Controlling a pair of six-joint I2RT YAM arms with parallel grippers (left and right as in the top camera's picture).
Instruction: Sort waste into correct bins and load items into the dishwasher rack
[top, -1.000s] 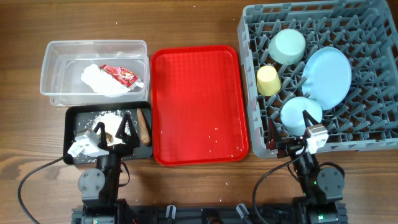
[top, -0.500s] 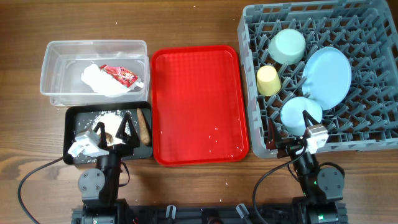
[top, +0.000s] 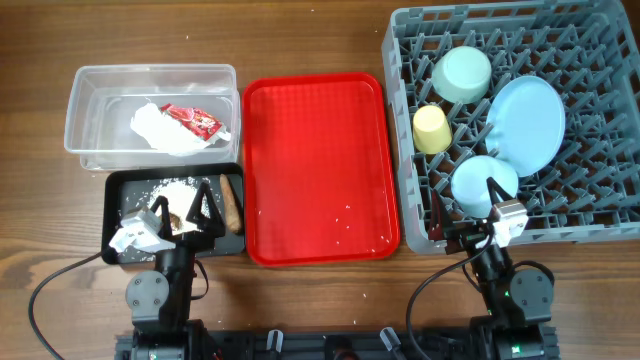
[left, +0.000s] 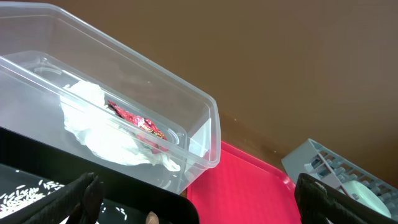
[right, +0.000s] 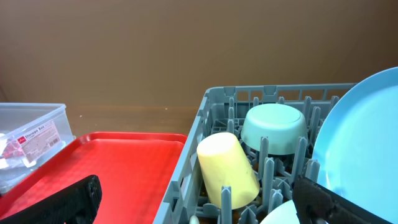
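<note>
While both arms sit at the near edge of the bench (top: 320, 40), each claw stands with its fingers wide apart and grips nothing. The left claw (top: 183, 213) hangs over the near half of the black tray (top: 113, 188). White crumbs (top: 175, 188) lie in that tray beneath and just beyond the claw, and the stick (top: 231, 203) lies just outside its right finger, along the tray's right wall; whether the two touch cannot be told. Beyond the black tray and well clear of the left claw stands the tub (top: 85, 150), which holds the napkin (top: 160, 130) with the wrapper (top: 192, 120) on top of it. The right claw (top: 465, 208) hangs over the near left corner of the rack (top: 600, 120). A blue bowl (top: 478, 183) sits in the rack directly under this claw, one finger crossing over its rim. The cup (top: 432, 129) lies tilted among the pegs just beyond, the green bowl (top: 462, 73) farther back, and the plate (top: 528, 122) leans on edge to the right. Between black tray and rack lies the red tray (top: 315, 170), carrying only a few white specks.
</note>
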